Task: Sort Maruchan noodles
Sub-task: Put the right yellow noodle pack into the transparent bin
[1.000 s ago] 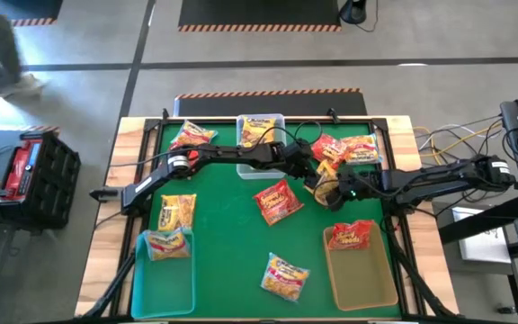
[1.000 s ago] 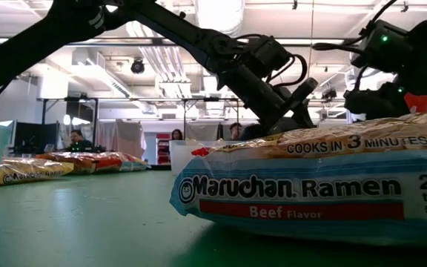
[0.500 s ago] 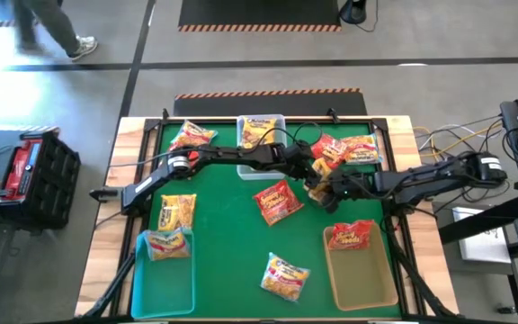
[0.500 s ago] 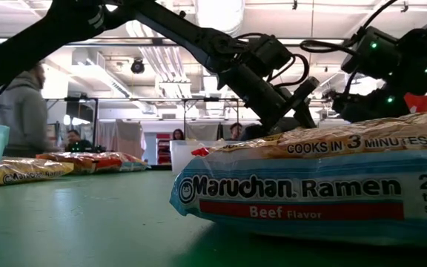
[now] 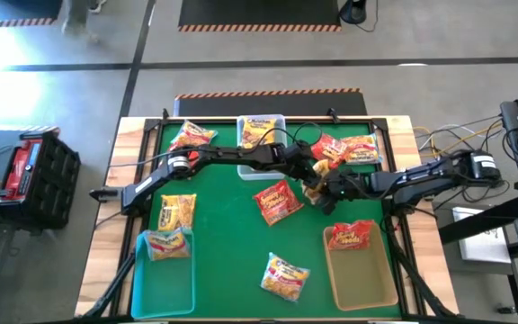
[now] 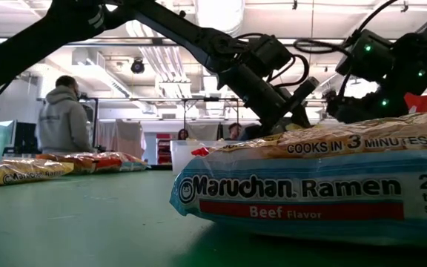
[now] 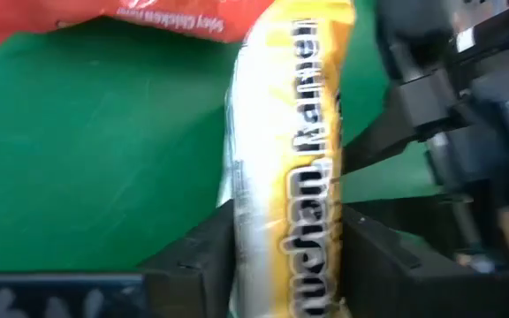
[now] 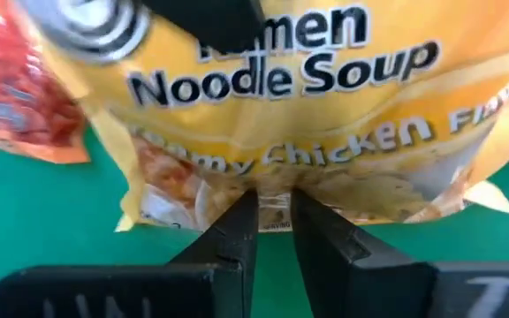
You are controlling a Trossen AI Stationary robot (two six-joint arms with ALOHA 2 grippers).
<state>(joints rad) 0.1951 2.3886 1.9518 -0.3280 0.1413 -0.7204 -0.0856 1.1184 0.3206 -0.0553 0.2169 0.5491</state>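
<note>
Green table mat [image 5: 227, 243], two grippers meeting at one yellow packet [image 5: 324, 183] near its middle-right.
Right gripper [image 8: 274, 216] pinches the packet's seam; left gripper's [image 7: 277, 256] fingers straddle it edge-on. Left should clamp firmly before right lets go.

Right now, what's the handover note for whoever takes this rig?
Left gripper: fingers on both sides of the yellow packet, mid-table.
Right gripper: pinching the same packet's edge.
Done: one packet each in the teal bin, tan bin and clear bin.
Left: the held one, plus at least six loose packets on the green mat.
</note>
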